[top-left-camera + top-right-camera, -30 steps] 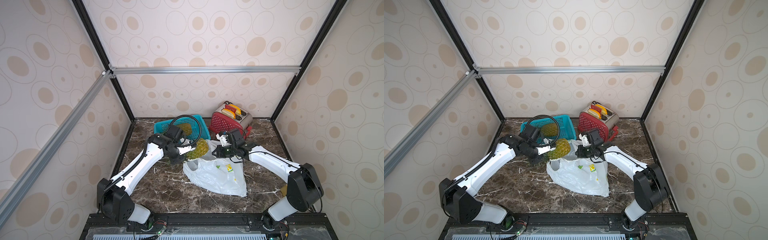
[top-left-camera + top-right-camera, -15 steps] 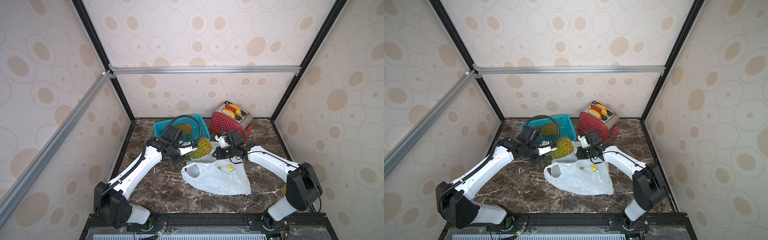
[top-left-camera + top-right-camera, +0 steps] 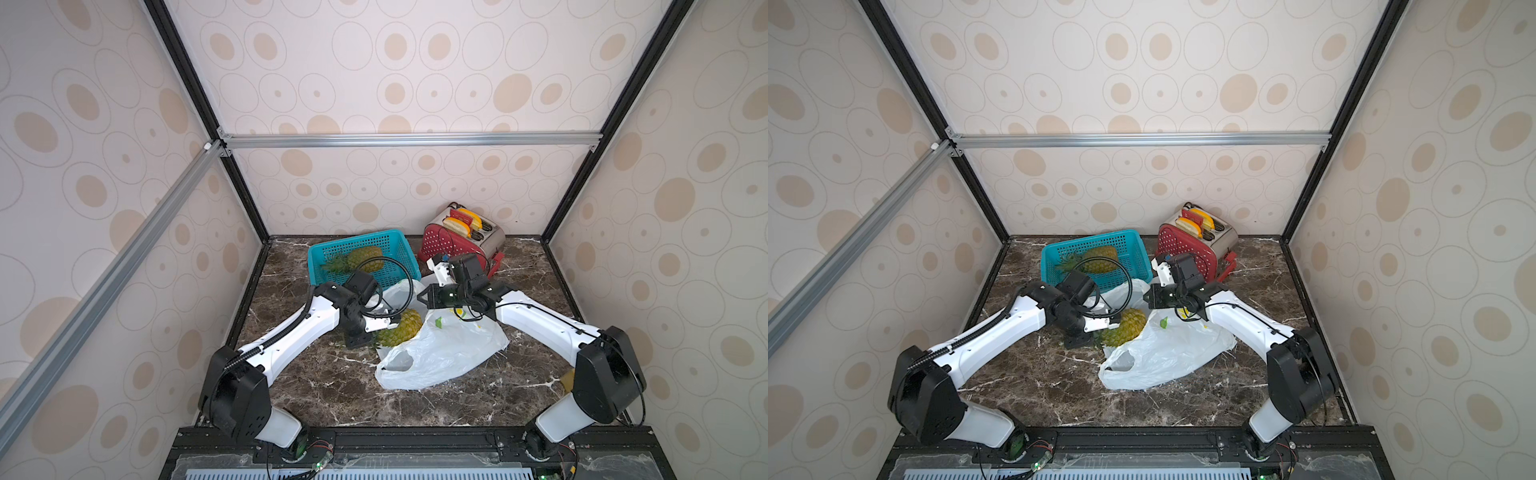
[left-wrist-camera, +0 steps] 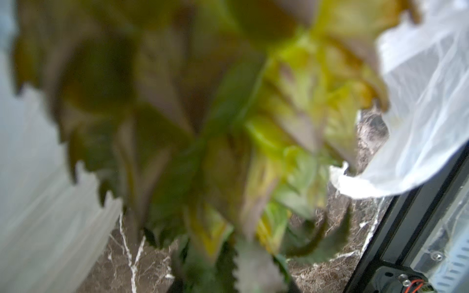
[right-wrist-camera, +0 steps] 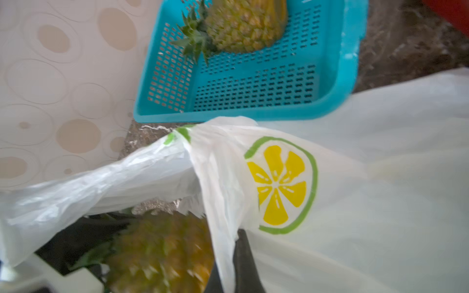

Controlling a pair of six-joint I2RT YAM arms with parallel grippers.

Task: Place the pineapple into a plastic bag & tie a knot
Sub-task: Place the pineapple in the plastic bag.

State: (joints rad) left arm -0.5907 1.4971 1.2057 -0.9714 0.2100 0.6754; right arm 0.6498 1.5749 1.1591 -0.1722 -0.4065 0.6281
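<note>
My left gripper [image 3: 390, 326] is shut on the leafy crown of the pineapple [image 3: 406, 329], whose yellow body points into the mouth of the plastic bag [image 3: 446, 353]. The bag is white with lemon prints and lies spread on the marble. My right gripper [image 3: 422, 297] is shut on the bag's upper edge and holds it lifted above the fruit. The right wrist view shows my right gripper [image 5: 233, 244] pinching the film of the bag [image 5: 281, 185], with the pineapple [image 5: 162, 253] beside it. Blurred leaves [image 4: 203, 126] fill the left wrist view and hide that gripper. The knot is not tied yet.
A teal mesh basket [image 3: 400, 249] with another pineapple [image 3: 362, 259] stands at the back, just behind the arms. To its right is a red and silver toaster [image 3: 465, 237]. Patterned walls close in three sides. A black frame rail [image 3: 374, 440] runs along the front.
My left arm has carried the pineapple forward and down to the bag's mouth. The bag has spread out to the right, and my right gripper has shifted slightly left with the edge.
</note>
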